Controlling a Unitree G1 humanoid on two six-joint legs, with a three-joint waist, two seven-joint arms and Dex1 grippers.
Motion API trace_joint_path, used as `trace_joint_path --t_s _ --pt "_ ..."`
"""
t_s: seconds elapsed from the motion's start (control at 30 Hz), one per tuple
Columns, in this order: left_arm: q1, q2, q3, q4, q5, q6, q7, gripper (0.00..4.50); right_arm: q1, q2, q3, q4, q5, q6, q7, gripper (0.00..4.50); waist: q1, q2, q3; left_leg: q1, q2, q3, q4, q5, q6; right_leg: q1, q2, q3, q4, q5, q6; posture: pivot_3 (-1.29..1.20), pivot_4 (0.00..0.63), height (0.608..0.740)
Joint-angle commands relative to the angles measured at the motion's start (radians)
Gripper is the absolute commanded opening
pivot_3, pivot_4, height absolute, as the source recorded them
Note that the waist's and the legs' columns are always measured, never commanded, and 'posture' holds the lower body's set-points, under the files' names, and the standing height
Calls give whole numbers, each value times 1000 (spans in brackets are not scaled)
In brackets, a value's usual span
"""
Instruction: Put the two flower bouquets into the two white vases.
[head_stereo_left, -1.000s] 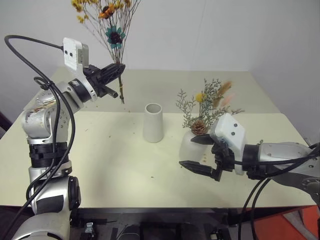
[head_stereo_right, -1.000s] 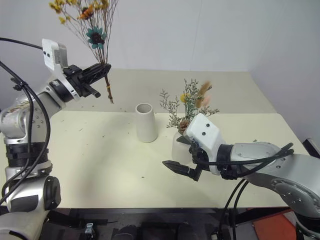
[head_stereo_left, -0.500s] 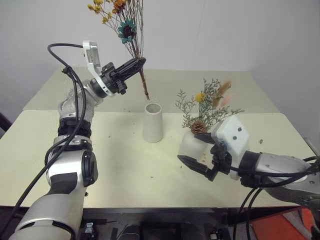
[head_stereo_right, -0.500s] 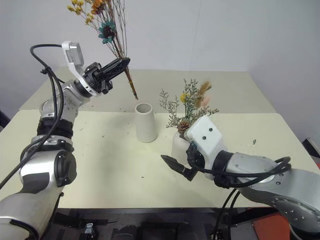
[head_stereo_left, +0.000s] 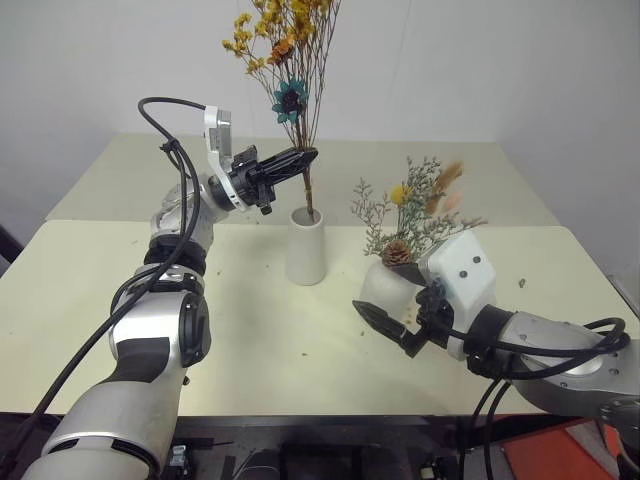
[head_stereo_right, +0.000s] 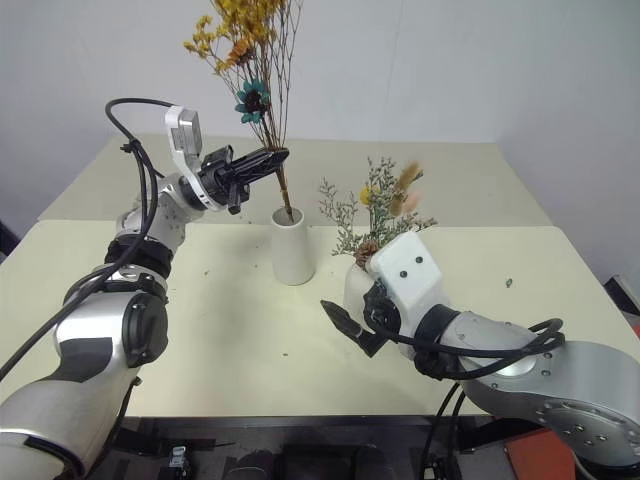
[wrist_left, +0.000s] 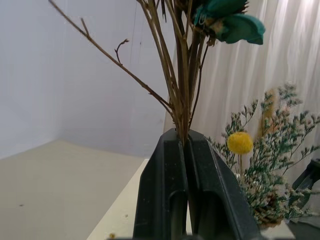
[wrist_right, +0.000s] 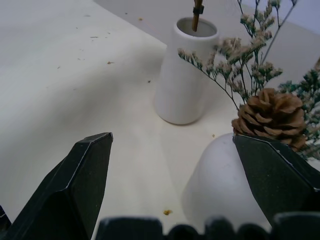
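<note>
on the cream table (head_stereo_left: 240, 330), two white vases stand near the middle: a tall vase (head_stereo_left: 305, 246) with a wide mouth, and to its right a squat vase (head_stereo_left: 385, 289) with a narrow neck. the squat vase already holds the grey-green bunch (head_stereo_left: 415, 215) with its pinecone, yellow ball and pinkish plumes, so that half of the task appears done. the left gripper (head_stereo_left: 296, 160), jaws clamped shut on the brown stems, holds the yellow-orange bunch (head_stereo_left: 290, 45) upright over the tall vase. the bound stem ends (wrist_right: 198, 10) sit just inside the mouth of the tall vase, as seen from the right wrist, but the bunch is not yet lowered or released. the blooms and a teal flower (head_stereo_left: 290, 99) stand high above the gripper, against the white wall. the right gripper (head_stereo_left: 400, 310) hangs low beside the squat vase with its jaws spread wide, one finger on each side of the vase's front; whether either finger touches the vase cannot be told, and it holds nothing. what appears left: sink the stems deeper into the tall vase, open the left jaws, and draw both arms clear without tipping either vase. small crumbs of dried plant lie scattered on the table.
</note>
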Motion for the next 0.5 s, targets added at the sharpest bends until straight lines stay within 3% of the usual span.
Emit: trace_joint_path --t_s 0.03,0.5 --pt "-46 4 36 -4 -14 -39 16 49 -20 -18 6 -25 36 -43 -32 4500 0 0 0 0 0 0 0 0 0 0 0 0 0 0 0 0 150 740" --pt "-3 -29 2 28 77 -131 27 49 -21 -63 35 -23 66 -90 -45 4500 0 0 0 0 0 0 0 0 0 0 0 0 0 0 0 0 150 740"
